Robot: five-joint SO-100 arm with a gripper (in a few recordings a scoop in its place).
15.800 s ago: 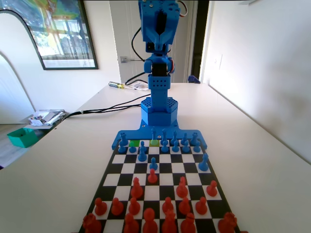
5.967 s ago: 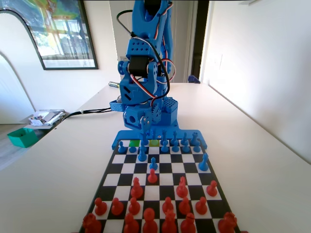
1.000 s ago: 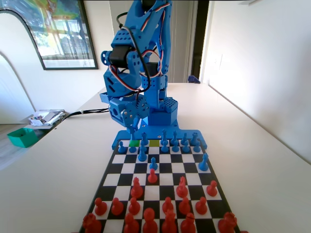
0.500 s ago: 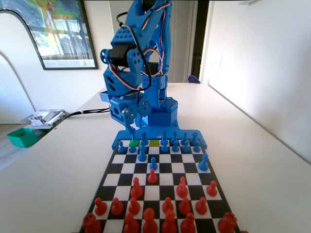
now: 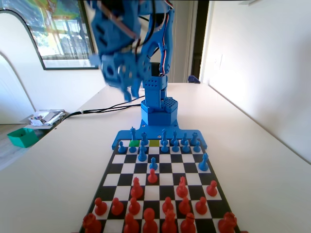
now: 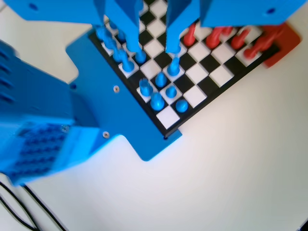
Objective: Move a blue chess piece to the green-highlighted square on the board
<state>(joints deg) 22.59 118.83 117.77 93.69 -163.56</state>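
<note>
While your gripper (image 5: 127,92) hangs high in the fixed view (blurred), the board (image 5: 158,187) lies well below it; a blue piece (image 5: 144,141) stands between the green square (image 5: 134,143) and yellow square (image 5: 154,142). Half a second ago it sat just above them. Wrist view: jaws nearly closed, empty, above the board's (image 6: 202,72) blue pieces (image 6: 156,100).
</note>
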